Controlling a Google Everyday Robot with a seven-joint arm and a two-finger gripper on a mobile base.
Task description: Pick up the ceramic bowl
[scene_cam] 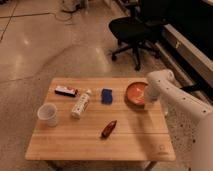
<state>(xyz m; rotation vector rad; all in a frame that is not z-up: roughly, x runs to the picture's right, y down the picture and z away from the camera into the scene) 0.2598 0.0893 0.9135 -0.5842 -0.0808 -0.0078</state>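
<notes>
A: Looking for the bowl (132, 93). Where is it?

B: On the table (100, 145), toward the far right corner. It is orange, shallow and upright.

A: And the gripper (144, 96)?

B: Down at the bowl's right side, at the rim.

A: Open, or closed on the bowl?

B: I cannot tell. The white arm (175, 100) hides that end. It may be touching the rim, but the view is too poor there to say.

A: What lies around the bowl?

B: Just to its left is a blue pad (106, 95), close by but apart. Left again, a white bottle (81, 103) lies on its side. Past that, a small dark box (66, 91) sits near the far left edge. A white cup (47, 114) stands upright at the left, well apart from the bowl. A dark red item (108, 129) lies nearer the front, about mid-table.

A: What stands in the way?

B: Only the arm. It comes in from the right, over the table's edge, and covers the bowl's right rim. A black chair (131, 30) stands on the floor behind the table.
</notes>
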